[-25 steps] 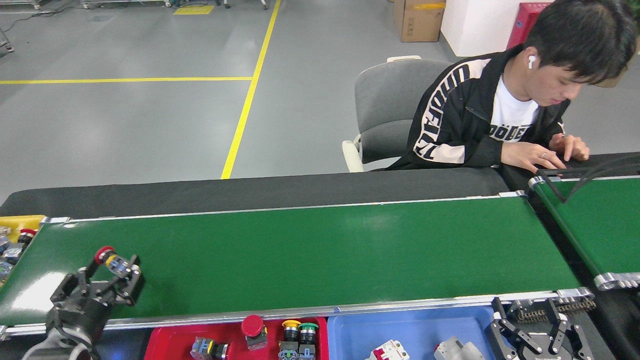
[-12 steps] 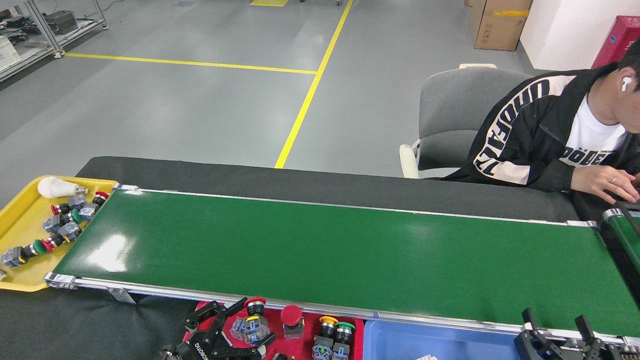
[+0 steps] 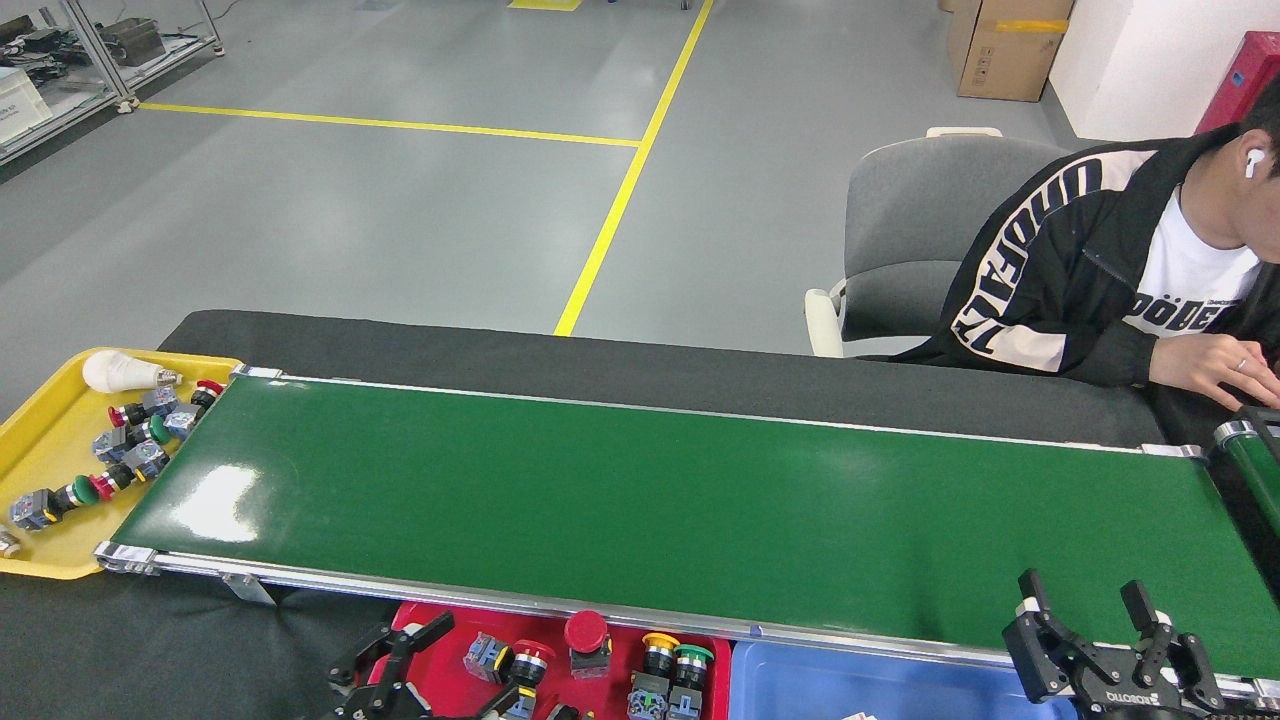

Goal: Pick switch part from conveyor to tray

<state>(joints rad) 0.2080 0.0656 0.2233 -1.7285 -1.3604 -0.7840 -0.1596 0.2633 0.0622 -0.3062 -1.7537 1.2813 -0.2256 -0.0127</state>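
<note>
The conveyor (image 3: 660, 500) runs across my bench (image 3: 620, 365) from left edge to right, nothing on it. Off its left end sits a tray (image 3: 40, 470) with a bulb (image 3: 115, 372) and switch parts (image 3: 130, 450) inside. Along the bench's near edge, a second tray (image 3: 440, 675) holds more switch parts (image 3: 585, 645), a bin (image 3: 800, 685) just right of it. Behind the far right corner, a person (image 3: 1120, 270) in a chair (image 3: 910, 240).
</note>
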